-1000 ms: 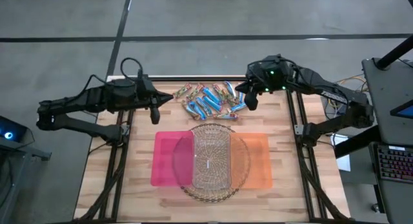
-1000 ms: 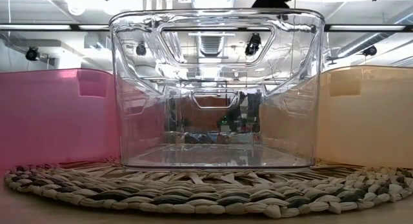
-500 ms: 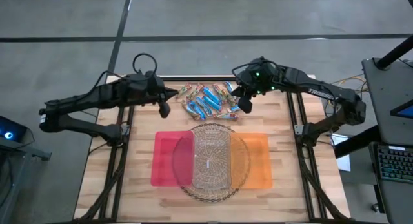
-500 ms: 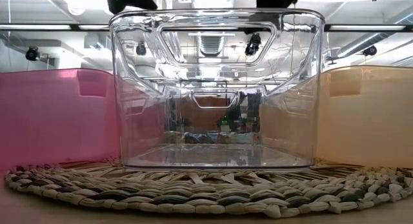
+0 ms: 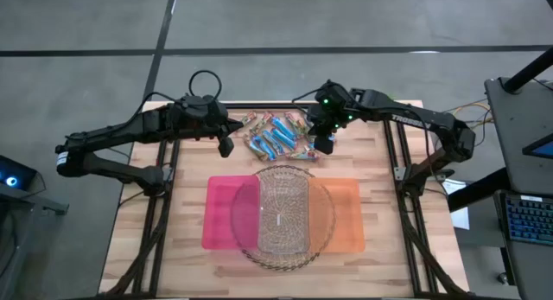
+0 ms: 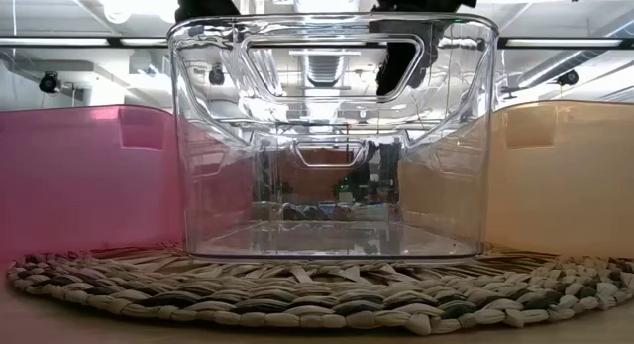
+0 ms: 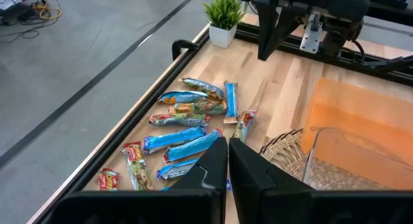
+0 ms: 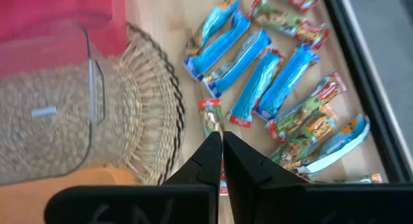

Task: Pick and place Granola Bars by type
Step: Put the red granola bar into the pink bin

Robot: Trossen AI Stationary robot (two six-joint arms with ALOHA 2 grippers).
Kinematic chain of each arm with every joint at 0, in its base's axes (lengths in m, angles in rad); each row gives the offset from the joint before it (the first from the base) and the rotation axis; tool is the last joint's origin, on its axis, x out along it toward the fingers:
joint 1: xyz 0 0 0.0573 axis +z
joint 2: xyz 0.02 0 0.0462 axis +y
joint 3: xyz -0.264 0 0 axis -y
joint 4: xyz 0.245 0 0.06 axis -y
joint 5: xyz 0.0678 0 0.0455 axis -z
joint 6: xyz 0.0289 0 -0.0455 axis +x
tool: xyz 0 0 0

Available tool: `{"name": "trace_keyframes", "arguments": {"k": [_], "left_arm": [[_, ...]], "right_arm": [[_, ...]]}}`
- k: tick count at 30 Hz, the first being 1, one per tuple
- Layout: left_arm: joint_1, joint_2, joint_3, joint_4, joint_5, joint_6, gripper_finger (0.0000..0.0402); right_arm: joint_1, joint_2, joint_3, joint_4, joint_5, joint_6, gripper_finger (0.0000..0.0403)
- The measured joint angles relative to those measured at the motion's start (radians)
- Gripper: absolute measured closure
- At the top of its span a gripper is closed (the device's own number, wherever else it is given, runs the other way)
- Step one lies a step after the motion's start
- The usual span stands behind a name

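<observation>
The Granola Bars [image 5: 278, 134] lie loose in a pile on the wooden table, past the bins. Most are bright blue [image 8: 258, 82], and some are brown with red and green [image 8: 303, 117]. The left wrist view shows the same pile [image 7: 187, 140]. My left gripper [image 5: 226, 148] hangs shut above the table at the pile's left edge, its fingertips [image 7: 227, 141] pointing over the bars. My right gripper [image 5: 327, 145] hangs shut over the pile's right end, slanting down, with a small brown bar [image 8: 210, 115] beneath its tips [image 8: 218, 137]. Neither gripper holds anything.
A round woven mat [image 5: 244, 248] near the table's front carries a clear bin [image 5: 283, 215], with a pink bin [image 5: 223, 215] to its left and an orange bin [image 5: 347, 215] to its right. A small potted plant [image 7: 224, 14] stands at the table's far corner.
My left gripper has moved toward the table's right, up to the left edge of the bars. My right gripper has moved down and toward the table's left, tipping steeper, until it is over the right end of the pile. Both have stayed shut. The bars have not moved.
</observation>
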Motion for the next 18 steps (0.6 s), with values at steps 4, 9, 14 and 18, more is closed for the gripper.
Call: {"name": "trace_keyframes", "arguments": {"k": [4, 9, 14, 18], "left_arm": [[0.000, 0.000, 0.000, 0.000, 0.000, -0.001, 0.0402], [0.000, -0.001, 0.000, 0.000, 0.000, -0.001, 0.0402], [0.000, -0.001, 0.000, 0.000, 0.000, -0.005, 0.0402], [0.000, -0.001, 0.000, 0.000, -0.001, -0.006, 0.0402]], "right_arm": [[0.001, 0.042, 0.000, -0.004, -0.016, -0.002, 0.0383], [0.001, 0.101, 0.000, -0.004, -0.023, -0.013, 0.0346], [0.002, 0.150, 0.000, -0.003, -0.023, -0.049, 0.0296], [0.002, 0.184, 0.000, -0.002, -0.023, -0.084, 0.0260]]}}
